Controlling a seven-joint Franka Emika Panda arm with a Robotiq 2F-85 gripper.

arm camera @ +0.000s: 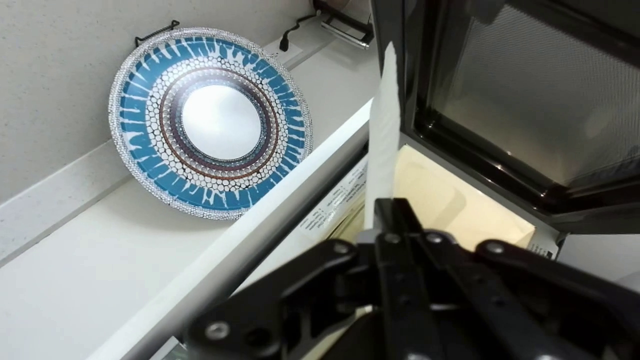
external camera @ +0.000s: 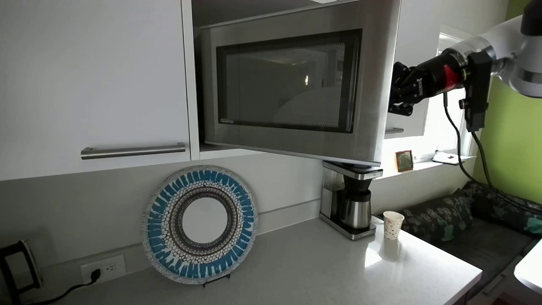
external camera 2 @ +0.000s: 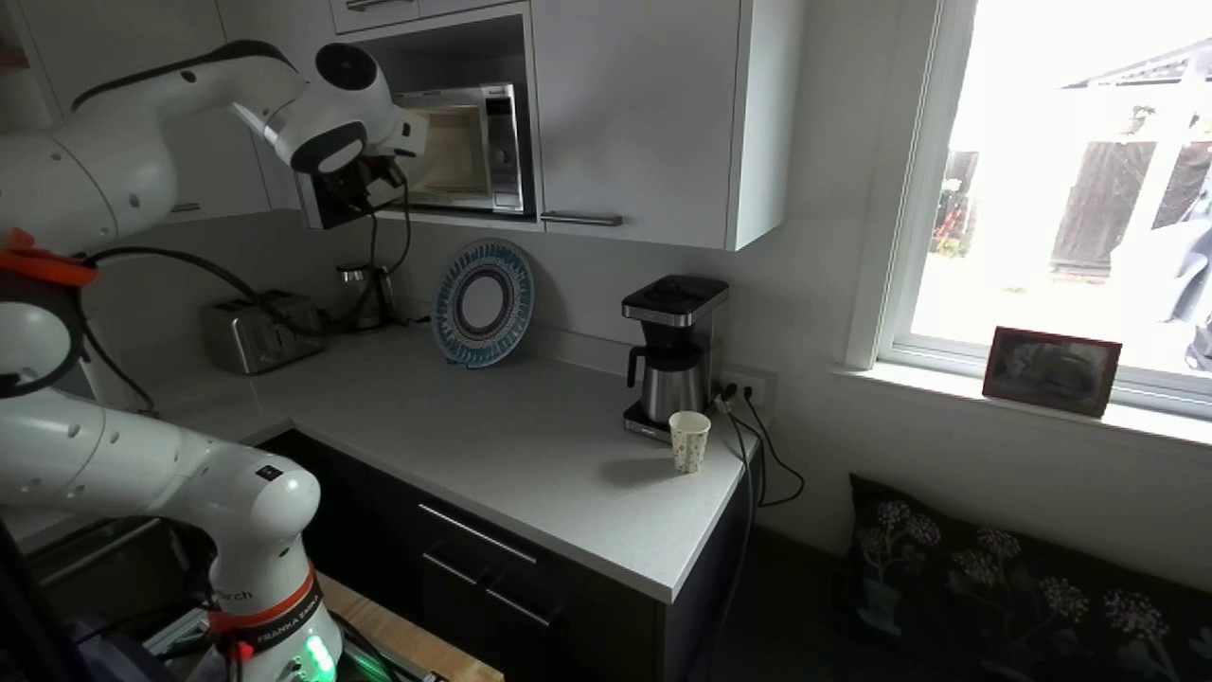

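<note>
My gripper is shut on a white paper plate, seen edge-on with a fluted rim, which sticks out past the fingertips. The gripper is in front of an open microwave with a lit cream interior. The microwave door stands open beside the gripper. In an exterior view the door hides the fingertips, and the gripper shows past its edge. In an exterior view the gripper is at the microwave, its fingertips and the plate hidden.
The microwave sits in a white cabinet niche above the counter. Below stand a round blue-rimmed mirror, a coffee maker and a paper cup. A toaster and a kettle stand farther back. Handled cabinets flank the niche.
</note>
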